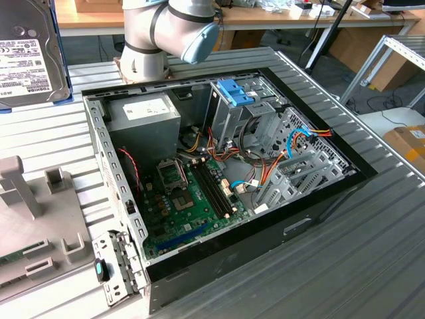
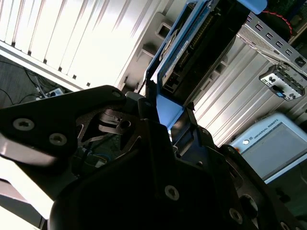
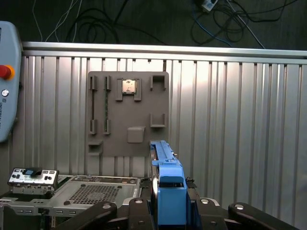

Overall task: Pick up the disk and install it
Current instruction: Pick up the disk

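The disk [image 1: 30, 53] shows at the exterior view's upper left, close to the camera. It is off the table, with its white label facing out and a blue rail along its edge. In both wrist views my gripper [image 3: 168, 194] [image 2: 168, 117] is shut on the disk [image 2: 201, 43], gripping its blue-railed end [image 3: 167, 177] between the dark fingers [image 3: 196, 203]. The disk hangs over the ribbed metal table, off to the side of the open computer case [image 1: 265, 242].
Inside the case are a metal drive cage with a blue latch [image 1: 234, 90], a grey power-supply box [image 1: 143, 113], the motherboard and loose cables. A grey fixture plate [image 1: 33, 219] [image 3: 127, 115] lies beside the case. A teach pendant [image 2: 273, 143] rests on the table.
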Action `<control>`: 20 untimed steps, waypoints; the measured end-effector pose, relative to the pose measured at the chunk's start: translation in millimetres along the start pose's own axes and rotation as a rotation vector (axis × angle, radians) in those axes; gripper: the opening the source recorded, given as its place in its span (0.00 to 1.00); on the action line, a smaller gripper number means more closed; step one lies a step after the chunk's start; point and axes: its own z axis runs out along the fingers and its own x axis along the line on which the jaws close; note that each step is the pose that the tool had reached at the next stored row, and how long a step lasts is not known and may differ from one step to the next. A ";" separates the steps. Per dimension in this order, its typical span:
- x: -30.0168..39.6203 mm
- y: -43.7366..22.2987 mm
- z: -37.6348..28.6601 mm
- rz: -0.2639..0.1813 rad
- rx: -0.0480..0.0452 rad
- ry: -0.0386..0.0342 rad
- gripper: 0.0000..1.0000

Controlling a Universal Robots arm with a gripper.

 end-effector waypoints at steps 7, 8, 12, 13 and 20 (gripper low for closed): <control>0.0 -1.0 0.0 0.000 0.0000 0.0000 0.36; 0.1 -2.1 0.0 0.000 0.0000 0.0000 0.36; 0.1 -4.7 0.0 0.000 0.0000 0.0000 0.36; 0.1 -5.0 0.0 0.000 0.0000 0.0000 0.36; 0.2 -6.0 0.0 0.000 0.0000 0.0000 0.36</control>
